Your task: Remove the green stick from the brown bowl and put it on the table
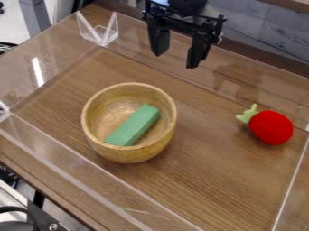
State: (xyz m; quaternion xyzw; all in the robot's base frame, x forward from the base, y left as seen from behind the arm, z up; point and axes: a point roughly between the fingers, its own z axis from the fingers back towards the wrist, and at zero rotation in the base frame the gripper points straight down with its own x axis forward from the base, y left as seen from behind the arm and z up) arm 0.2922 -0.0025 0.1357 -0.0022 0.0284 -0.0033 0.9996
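Green stick (134, 125) lies slantwise inside the brown bowl (94, 132), left of centre on the worktop (205, 171). Far behind, the end effector (176, 50) hangs released, holding nothing. Reaching is the step in hand; next it must descend over the stick.

1. Single cam, raised, facing the arm, looking down at an angle over the table (229, 171)
2. Mid-range: brown bowl (99, 138) sits centre-left, gripper (179, 50) at top edge
3. Near left corner blurry, prob. cam mount
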